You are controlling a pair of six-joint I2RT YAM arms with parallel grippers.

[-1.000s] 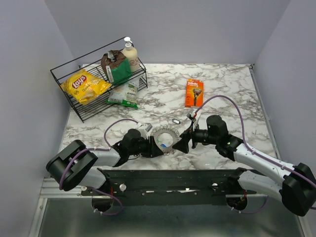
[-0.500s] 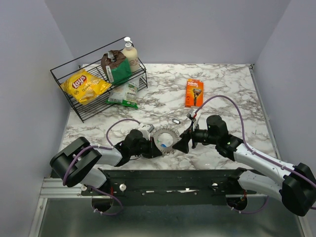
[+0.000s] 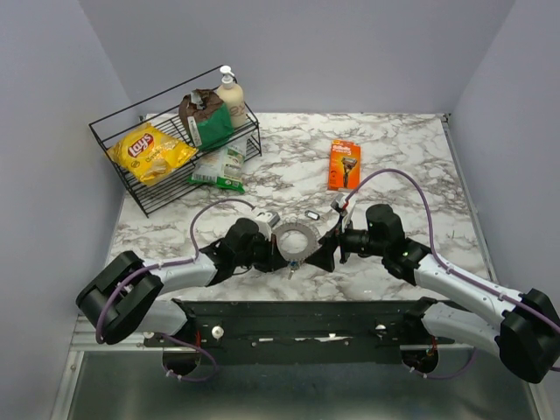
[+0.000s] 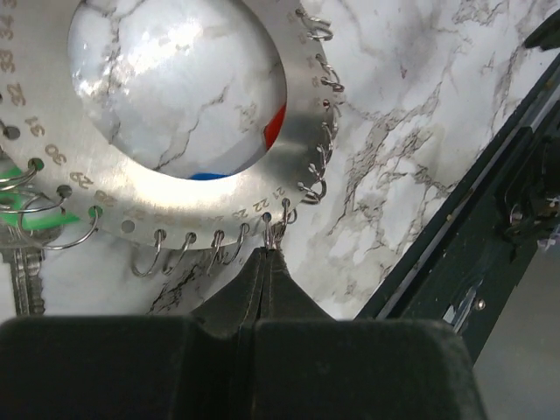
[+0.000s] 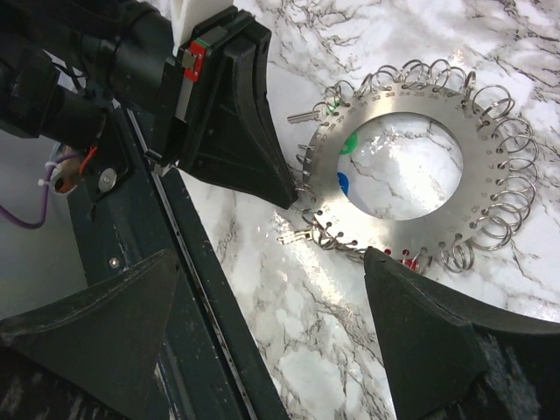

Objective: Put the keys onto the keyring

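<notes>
The keyring is a flat silver numbered disc edged with small wire loops, lying between my two grippers. My left gripper is shut on one loop at the disc's rim; in the left wrist view the closed fingertips pinch that loop under the disc. Green, blue and red key heads show under the disc. My right gripper is open, just right of the disc, with its right finger by the red key. Green and blue heads show there too.
A black wire basket at the back left holds a yellow chips bag and a bottle. An orange razor pack lies at the back centre, and a small metal piece lies just behind the keyring. The dark mounting rail runs along the near edge.
My left gripper has barely moved, and the keyring still lies between the grippers. The right arm has not moved.
</notes>
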